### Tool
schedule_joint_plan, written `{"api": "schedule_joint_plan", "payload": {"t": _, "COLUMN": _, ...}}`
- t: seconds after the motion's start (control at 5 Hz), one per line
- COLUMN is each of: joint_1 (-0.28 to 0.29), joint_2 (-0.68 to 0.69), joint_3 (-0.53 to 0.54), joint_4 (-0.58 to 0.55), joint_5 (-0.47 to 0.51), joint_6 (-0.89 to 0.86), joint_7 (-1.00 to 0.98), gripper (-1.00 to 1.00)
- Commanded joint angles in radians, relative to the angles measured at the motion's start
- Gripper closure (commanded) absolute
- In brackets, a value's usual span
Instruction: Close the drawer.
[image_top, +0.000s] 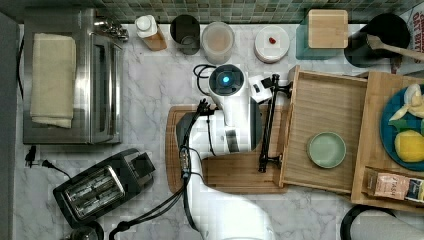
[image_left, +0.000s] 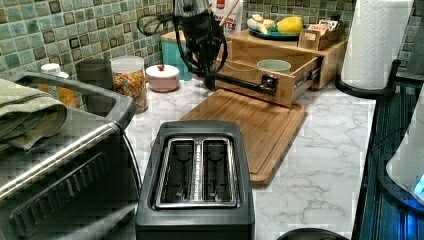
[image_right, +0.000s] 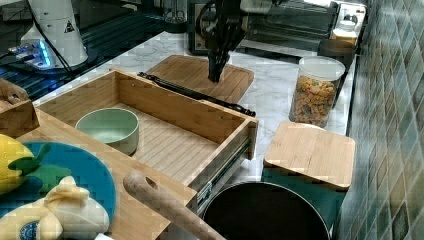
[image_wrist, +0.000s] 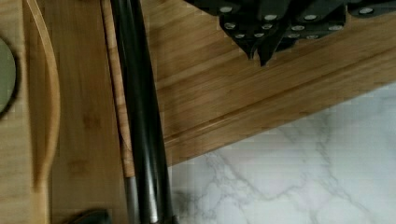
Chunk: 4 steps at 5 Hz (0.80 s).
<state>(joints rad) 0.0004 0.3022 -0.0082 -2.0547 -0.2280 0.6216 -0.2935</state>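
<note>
1. The drawer (image_top: 325, 131) stands pulled well out from its bamboo cabinet (image_top: 387, 145), its front overhanging the cutting board (image_top: 235, 175) on the marble counter (image_top: 150, 85).
2. A pale green bowl (image_top: 326, 149) sits inside the drawer, toward the top view's lower side; in the right view it lies about halfway back in the drawer.
3. The black bar handle (image_top: 267, 125) runs across the drawer front, carried on two short posts.
4. The gripper (image_right: 216, 75) hangs above the cutting board, just on the outer side of the handle. In the wrist view we see its fingertips (image_wrist: 261, 46) drawn together to a point, nothing between them; apart from the handle there.
5. In the left view the gripper (image_left: 212, 82) sits beside the far end of the handle; whether it touches, we cannot tell.
6. Nearby: a toaster (image_left: 196, 175), a toaster oven (image_top: 75, 75), a cereal jar (image_right: 316, 92), and a wooden-lidded teal container (image_right: 307, 165).
</note>
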Motion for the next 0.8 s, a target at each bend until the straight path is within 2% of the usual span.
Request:
{"api": "schedule_joint_plan", "payload": {"t": 0.2, "joint_1": 0.011, "joint_2": -0.037, "joint_3": -0.014, "joint_4": -0.036, "joint_5": -0.111, "joint_6": 0.119, "joint_7": -0.075, "gripper": 1.0}}
{"api": "schedule_joint_plan", "payload": {"t": 0.4, "joint_1": -0.02, "joint_2": -0.028, "joint_3": -0.002, "joint_4": 0.016, "joint_5": -0.101, "joint_6": 0.03, "joint_7": -0.126, "gripper": 1.0}}
{"api": "schedule_joint_plan", "payload": {"t": 0.6, "joint_1": -0.043, "joint_2": -0.022, "joint_3": -0.012, "joint_4": 0.018, "joint_5": -0.085, "joint_6": 0.048, "joint_7": -0.164, "gripper": 1.0}}
{"api": "schedule_joint_plan", "payload": {"t": 0.8, "joint_1": -0.059, "joint_2": -0.038, "joint_3": -0.036, "joint_4": -0.008, "joint_5": -0.11, "joint_6": 0.1, "joint_7": -0.175, "gripper": 1.0}}
